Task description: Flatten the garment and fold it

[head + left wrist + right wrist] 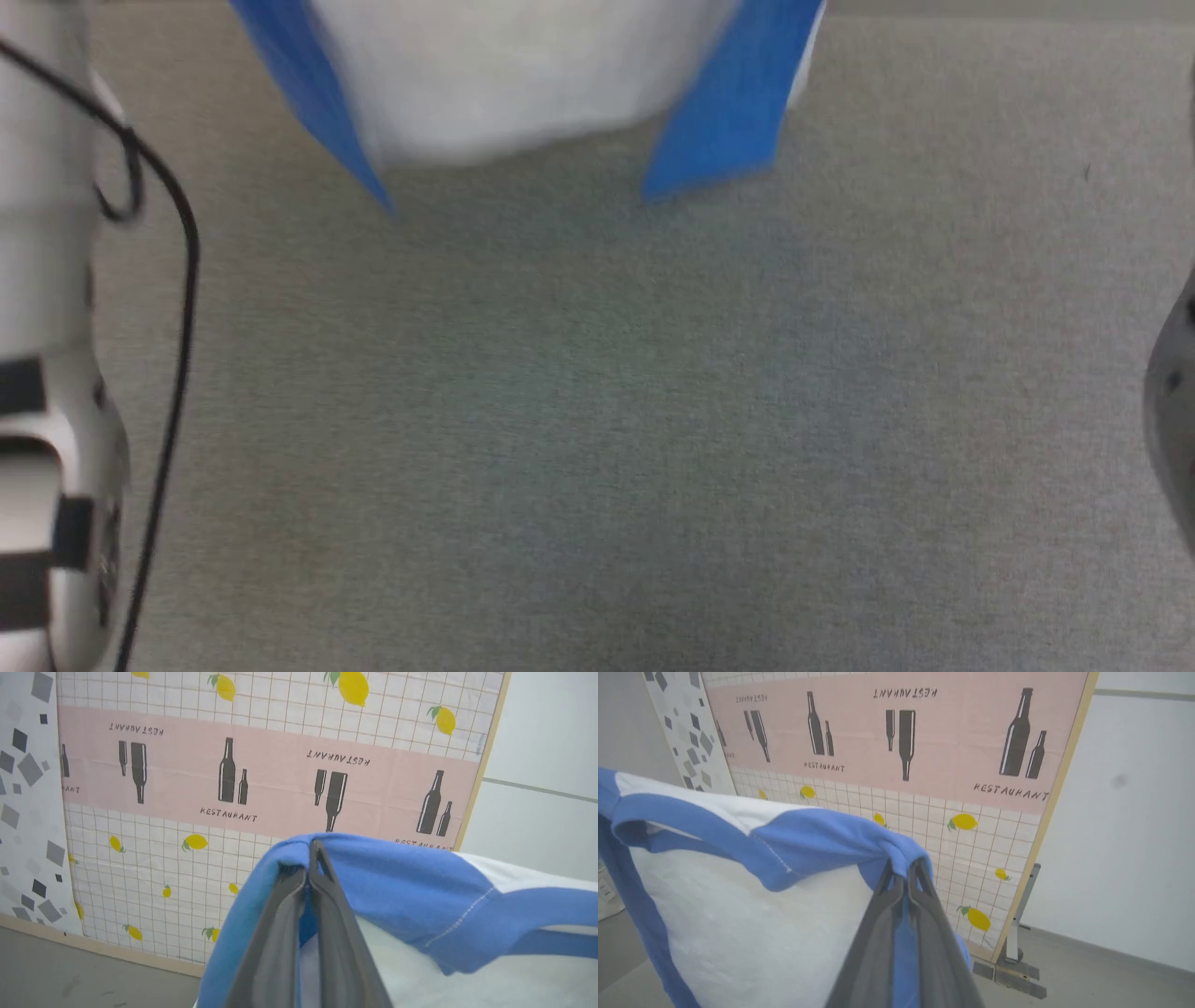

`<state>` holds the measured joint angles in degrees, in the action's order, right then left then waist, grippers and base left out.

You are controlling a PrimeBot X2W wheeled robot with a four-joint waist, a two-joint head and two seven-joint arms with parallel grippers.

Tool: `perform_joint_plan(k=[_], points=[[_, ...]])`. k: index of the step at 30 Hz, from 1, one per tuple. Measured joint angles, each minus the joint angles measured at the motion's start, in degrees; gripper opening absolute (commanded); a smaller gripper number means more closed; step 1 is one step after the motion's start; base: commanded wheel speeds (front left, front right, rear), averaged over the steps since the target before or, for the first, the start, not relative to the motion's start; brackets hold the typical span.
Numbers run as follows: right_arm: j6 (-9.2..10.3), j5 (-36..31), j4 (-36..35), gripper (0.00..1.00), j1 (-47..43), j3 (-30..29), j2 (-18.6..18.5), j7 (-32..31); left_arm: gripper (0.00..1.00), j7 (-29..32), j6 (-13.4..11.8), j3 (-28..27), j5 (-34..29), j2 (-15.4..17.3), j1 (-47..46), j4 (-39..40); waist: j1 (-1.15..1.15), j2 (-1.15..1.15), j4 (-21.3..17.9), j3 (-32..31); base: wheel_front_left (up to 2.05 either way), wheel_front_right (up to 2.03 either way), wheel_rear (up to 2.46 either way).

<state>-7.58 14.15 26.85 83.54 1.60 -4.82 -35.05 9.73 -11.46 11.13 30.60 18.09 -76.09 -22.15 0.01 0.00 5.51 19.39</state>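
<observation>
The left gripper (310, 856) and right gripper (906, 868) each pinched shut on a blue shoulder of the T-shirt (523, 84), which hung at twelve o'clock over the grey surface (597, 420). A thin pinch might slip, dropping one side crumpled.

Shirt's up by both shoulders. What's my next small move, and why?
Probably lower both arms together until the hem of the garment meets the gray surface: the left gripper and right gripper each pinch a blue shoulder, and it hangs unfolded.

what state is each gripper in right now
Left gripper: shut on the garment, pinching blue fabric.
Right gripper: shut on the garment, pinching blue fabric.
</observation>
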Motion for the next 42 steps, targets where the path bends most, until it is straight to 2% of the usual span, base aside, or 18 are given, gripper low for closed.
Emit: perform_joint_plan(k=[5, 6, 11, 14, 21, 24, 27, 31, 37, 42], points=[[-0.02, -4.37, 5.19, 0.00, 8.23, -3.39, 1.01, 10.47, 0.00, -7.97, 0.48, -0.64, -0.91, -1.52, -8.14, -3.15, 0.00, 0.00, -1.41, 4.32, 0.00, 0.00, 0.00], [-0.02, -5.89, 8.59, 0.00, 9.71, -3.11, 0.87, 12.05, 0.00, -10.33, 1.21, -0.55, -0.87, -2.31, -9.21, -5.09, 0.00, 0.00, -2.10, 6.27, 0.00, 0.00, 0.00], [-0.02, -3.90, 13.16, 0.00, 9.58, 1.19, -0.75, 11.34, 0.00, -11.62, 2.33, -0.90, 0.07, -2.70, -8.08, -8.98, 0.00, 0.00, -2.86, 8.38, 0.00, 0.00, 0.00], [-0.02, -0.19, 13.69, 0.00, 7.51, 5.43, -3.00, 10.28, 0.00, -12.39, 3.59, -1.30, 1.49, -3.58, -5.11, -11.26, 0.00, 0.00, -2.81, 8.68, 0.00, 0.00, 0.00], [-0.03, 10.69, 9.21, 0.00, -6.27, 13.68, -9.79, 10.65, 0.00, -15.70, 7.42, -1.71, 4.85, -5.47, 5.01, -14.89, -0.01, 0.00, -2.01, 5.93, 0.00, 0.00, 0.00], [-0.03, 16.17, 5.47, 0.00, -16.10, 15.11, -12.00, 11.95, 0.00, -17.36, 9.18, -1.56, 6.12, -5.86, 12.47, -14.51, -0.01, 0.00, -1.54, 3.18, 0.00, 0.00, 0.00], [-0.04, 21.35, 1.52, 0.00, -27.01, 15.34, -12.71, 12.87, 0.00, -18.62, 9.83, -2.05, 7.50, -6.01, 21.80, -12.63, -0.01, 0.00, -1.11, -0.06, 0.00, 0.00, 0.00], [-0.05, 24.63, -3.28, 0.00, -41.62, 15.32, -13.35, 13.32, 0.00, -18.70, 9.14, -2.59, 8.66, -6.11, 36.13, -7.99, -0.02, 0.00, -0.66, -4.65, 0.00, 0.00, 0.00], [-0.05, 27.26, -9.78, 0.00, -61.98, 12.79, -12.76, 11.76, 0.00, -15.57, 4.24, -3.19, 11.60, -7.58, 59.58, 1.93, -0.02, 0.00, -0.25, -11.58, 0.00, 0.00, 0.00], [-0.07, 26.22, -13.67, 0.00, -75.12, 10.16, -11.81, 7.88, 0.00, -10.59, 0.75, -2.08, 12.30, -7.62, 72.31, 6.82, -0.02, 0.00, -0.04, -15.90, 0.00, 0.00, 0.00]])
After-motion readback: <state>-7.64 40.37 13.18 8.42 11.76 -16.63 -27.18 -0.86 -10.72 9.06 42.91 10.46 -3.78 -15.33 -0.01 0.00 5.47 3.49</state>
